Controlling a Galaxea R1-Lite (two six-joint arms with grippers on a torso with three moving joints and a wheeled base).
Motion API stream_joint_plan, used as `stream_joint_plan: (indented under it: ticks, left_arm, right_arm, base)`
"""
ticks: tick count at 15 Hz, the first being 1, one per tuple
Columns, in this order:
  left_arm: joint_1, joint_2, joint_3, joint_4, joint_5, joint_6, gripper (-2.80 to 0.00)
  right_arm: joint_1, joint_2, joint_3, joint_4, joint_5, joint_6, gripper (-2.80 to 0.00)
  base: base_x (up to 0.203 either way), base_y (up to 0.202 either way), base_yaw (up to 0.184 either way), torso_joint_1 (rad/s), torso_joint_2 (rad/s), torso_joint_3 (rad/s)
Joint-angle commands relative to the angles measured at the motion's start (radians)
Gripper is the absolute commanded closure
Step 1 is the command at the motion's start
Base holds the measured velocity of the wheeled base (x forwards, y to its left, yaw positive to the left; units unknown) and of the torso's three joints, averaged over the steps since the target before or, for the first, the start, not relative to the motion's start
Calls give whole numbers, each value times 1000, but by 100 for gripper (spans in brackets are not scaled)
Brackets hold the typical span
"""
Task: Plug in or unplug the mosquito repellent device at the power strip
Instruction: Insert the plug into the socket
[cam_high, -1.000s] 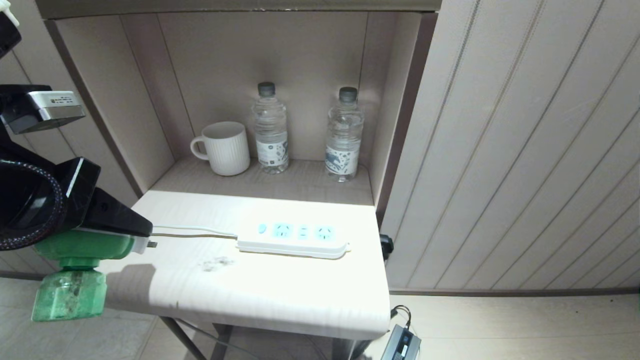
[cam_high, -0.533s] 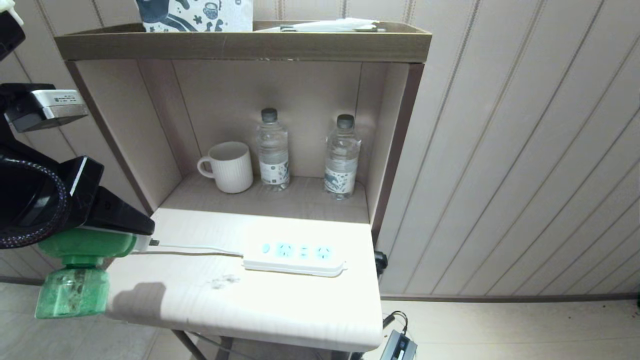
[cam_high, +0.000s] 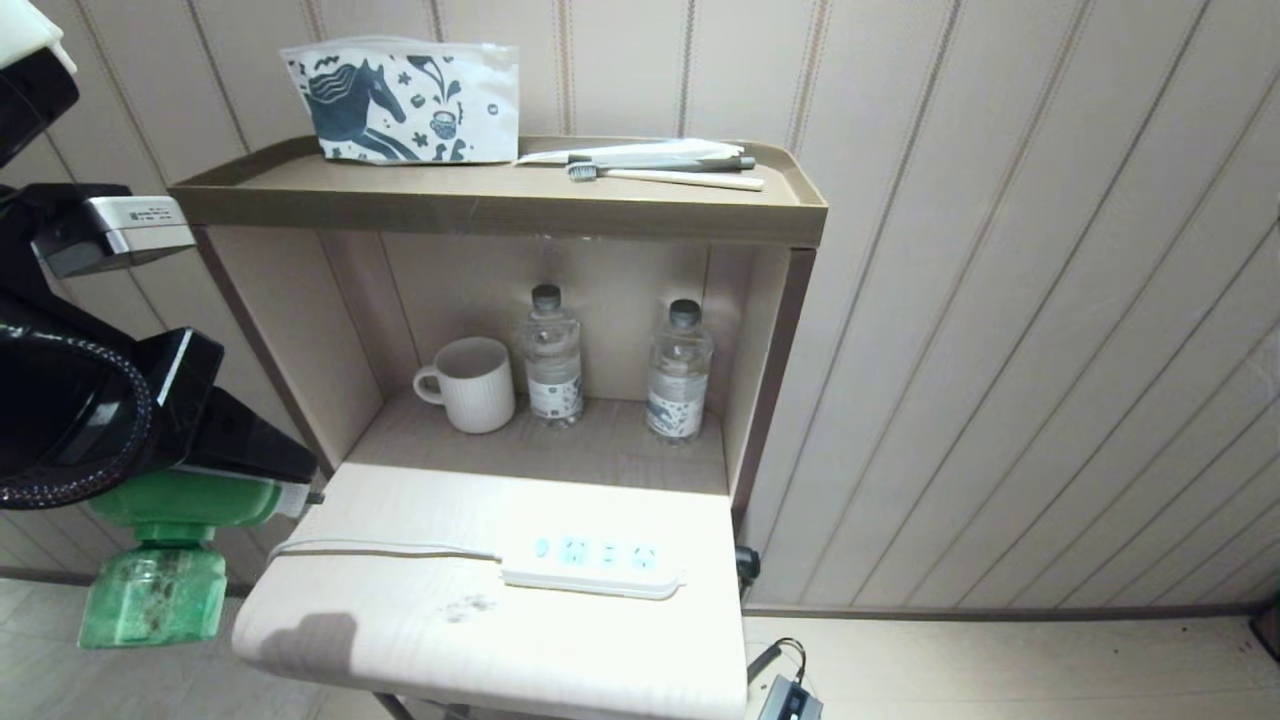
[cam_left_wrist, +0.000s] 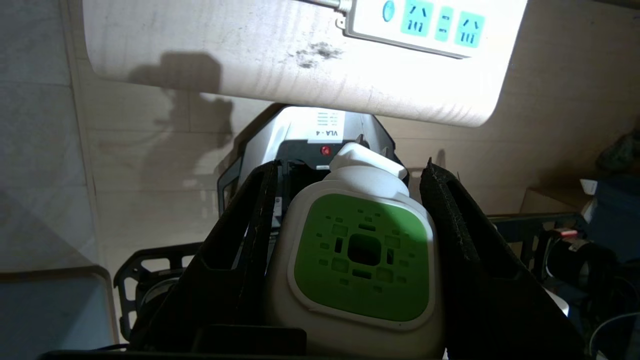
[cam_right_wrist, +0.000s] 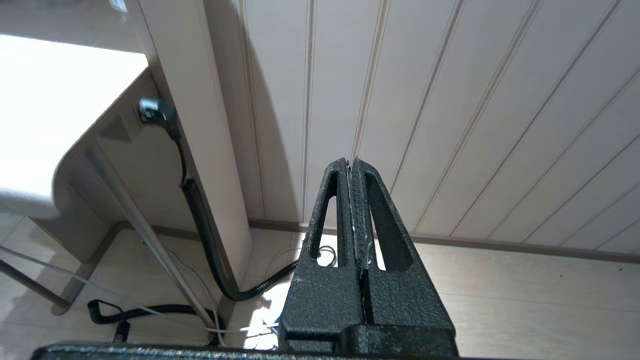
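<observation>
View has risen to the top shelf; left hand pinches the mosquito repellent device, its vented face only wrist-visible

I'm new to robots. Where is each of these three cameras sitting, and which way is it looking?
Head view: high on the robot, looking forward and down at the shelf unit and power strip; left gripper holding the mosquito repellent device.
Left wrist view: behind the left gripper's fingers, facing the device, with the strip beyond.
Right wrist view: behind the shut right gripper, facing wall and floor.
Shared: head and left wrist views both show device and strip.
</observation>
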Motion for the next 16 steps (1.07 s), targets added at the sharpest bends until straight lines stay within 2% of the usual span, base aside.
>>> stream_joint_plan:
  ticks: [1,7,12,15,16]
  left_arm:
    - [0,1,-1,7,0,-4,0]
    - [0,2,3,7,0,-4,0]
    - [-7,28,65,5,-6,-8,0]
    - [-118,103,117,0,-30,-21,0]
    - [-153,138,123,-11,-32,-43,0]
  right_arm:
    - [0,2,0,0,-1,1,0]
    - [0,0,0,0,-1,4,0]
    - [0,0,0,0,-1,4,0]
    - [0,0,0,0,-1,4,0]
    - [0,0,0,0,-1,4,0]
  base:
    - [0,0,0,244,-540,-295]
    - [0,0,0,260,-559,-295]
    - [0,0,0,52,-96,-51]
    - [0,0,0,0,0,0]
    - [0,0,0,0,0,0]
